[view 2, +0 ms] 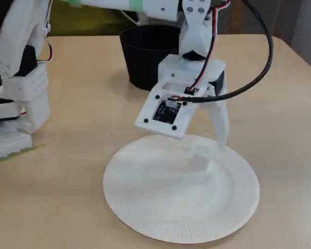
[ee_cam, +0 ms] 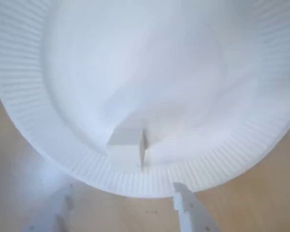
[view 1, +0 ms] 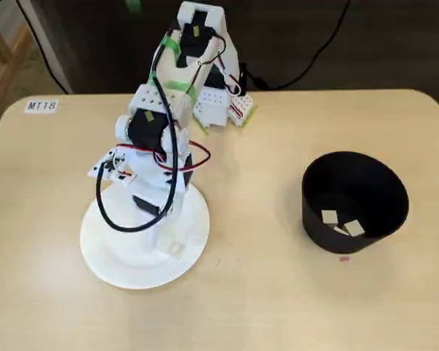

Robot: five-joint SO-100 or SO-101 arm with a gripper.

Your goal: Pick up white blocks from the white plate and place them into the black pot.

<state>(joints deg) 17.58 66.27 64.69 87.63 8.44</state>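
The white plate (view 1: 117, 256) lies at the left of the table in a fixed view. One white block (ee_cam: 127, 147) sits on it near the rim; it also shows in both fixed views (view 1: 177, 249) (view 2: 199, 162). My gripper (ee_cam: 121, 212) is open and empty, low over the plate's rim, with the block just ahead of the gap between its fingers. One white finger (view 2: 221, 127) reaches down beside the block; the other is hidden behind the camera board. The black pot (view 1: 380, 183) stands at the right and holds a few white blocks (view 1: 329, 217). It shows behind the arm in the other fixed view (view 2: 145, 57).
The arm's base (view 1: 205, 80) stands at the table's back edge with green tape and cables. A label reading MT18 (view 1: 42, 105) is stuck at the back left corner. Bare wood lies between the plate and the pot.
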